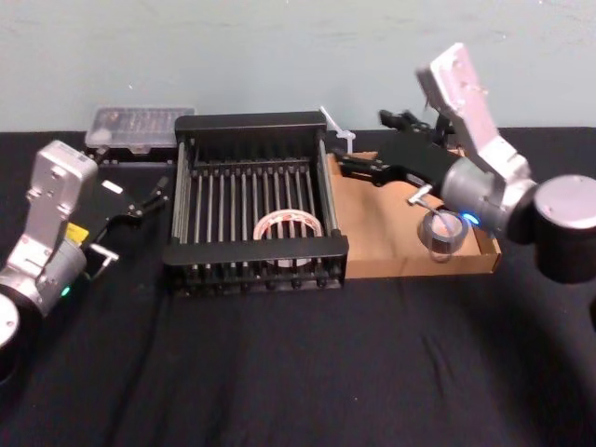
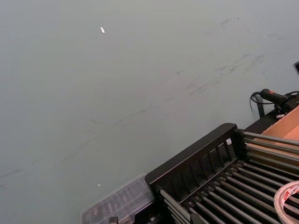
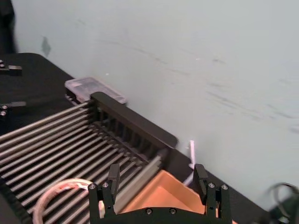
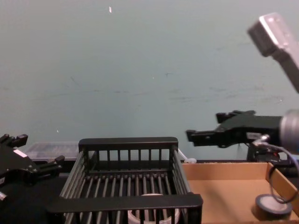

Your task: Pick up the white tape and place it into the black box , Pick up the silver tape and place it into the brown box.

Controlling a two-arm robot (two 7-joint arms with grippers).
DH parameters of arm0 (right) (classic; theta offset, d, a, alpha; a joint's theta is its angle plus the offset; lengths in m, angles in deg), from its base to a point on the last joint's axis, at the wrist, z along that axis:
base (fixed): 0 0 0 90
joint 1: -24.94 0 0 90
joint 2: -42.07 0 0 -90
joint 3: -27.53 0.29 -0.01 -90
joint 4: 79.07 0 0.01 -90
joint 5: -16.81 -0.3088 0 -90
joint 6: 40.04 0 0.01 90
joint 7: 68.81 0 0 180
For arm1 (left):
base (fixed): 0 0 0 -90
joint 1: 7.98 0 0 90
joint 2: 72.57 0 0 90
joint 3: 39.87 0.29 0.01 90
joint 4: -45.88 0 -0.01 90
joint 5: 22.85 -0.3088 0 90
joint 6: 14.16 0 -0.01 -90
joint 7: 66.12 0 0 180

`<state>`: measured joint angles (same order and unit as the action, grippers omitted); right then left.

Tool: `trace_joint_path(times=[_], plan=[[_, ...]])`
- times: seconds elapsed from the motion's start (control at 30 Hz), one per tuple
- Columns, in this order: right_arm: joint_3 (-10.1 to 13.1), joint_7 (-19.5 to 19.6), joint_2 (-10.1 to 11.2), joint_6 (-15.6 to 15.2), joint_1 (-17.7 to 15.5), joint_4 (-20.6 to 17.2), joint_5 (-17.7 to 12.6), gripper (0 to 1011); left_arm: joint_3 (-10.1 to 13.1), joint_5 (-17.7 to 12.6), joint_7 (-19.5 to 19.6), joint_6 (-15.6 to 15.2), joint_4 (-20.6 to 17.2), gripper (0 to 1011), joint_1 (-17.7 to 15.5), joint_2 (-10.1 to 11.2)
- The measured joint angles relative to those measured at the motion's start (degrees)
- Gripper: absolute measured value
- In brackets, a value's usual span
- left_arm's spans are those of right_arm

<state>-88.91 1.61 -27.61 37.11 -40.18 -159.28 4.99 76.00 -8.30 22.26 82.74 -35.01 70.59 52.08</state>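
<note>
Small white ring-shaped roll of tape point(image 1: 288, 226) lying flat on the barred floor of the large black slatted crate point(image 1: 251, 123), toward its near wall. Small dark grey-silver roll of tape point(image 1: 443, 229) resting on the plain floor of the shallow brown cardboard box point(image 1: 386, 244), in the near right corner, close to the wall. Right gripper point(image 1: 345, 167) raised above the cardboard box's far left corner, beside the crate's right rim, fingers point(image 3: 201, 179) spread apart, nothing between them. Left gripper point(image 1: 164, 186) parked over the black tabletop point(image 1: 279, 372) left of the crate, fingers parted, empty. Clear plastic case point(image 1: 140, 124) behind it against the wall.
</note>
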Motion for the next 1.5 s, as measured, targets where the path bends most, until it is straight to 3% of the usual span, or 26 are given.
trace_joint_path(times=[0.23, 0.53, 0.67, 1.03, 1.5], plan=[[3.6, 3.6, 2.7, 4.9, -7.0, -5.3, 1.9, 1002, 0.0, 0.0, 0.0, 0.0, 0.0, 1001, 0.0, 0.0], [7.7, 8.3, 4.1, 12.1, -16.1, -8.6, 4.1, 1002, 0.0, 0.0, 0.0, 0.0, 0.0, 1001, 0.0, 0.0], [9.0, 9.2, 4.2, 13.4, -18.8, -9.1, 4.5, 1002, 0.0, 0.0, 0.0, 0.0, 0.0, 1001, 0.0, 0.0], [11.0, 10.0, 3.3, 13.8, -21.5, -10.0, 5.4, 1002, 0.0, 0.0, 0.0, 0.0, 0.0, 1001, 0.0, 0.0], [10.8, 10.0, 3.4, 13.8, -21.4, -9.9, 5.3, 1002, 0.0, 0.0, 0.0, 0.0, 0.0, 1001, 0.0, 0.0]])
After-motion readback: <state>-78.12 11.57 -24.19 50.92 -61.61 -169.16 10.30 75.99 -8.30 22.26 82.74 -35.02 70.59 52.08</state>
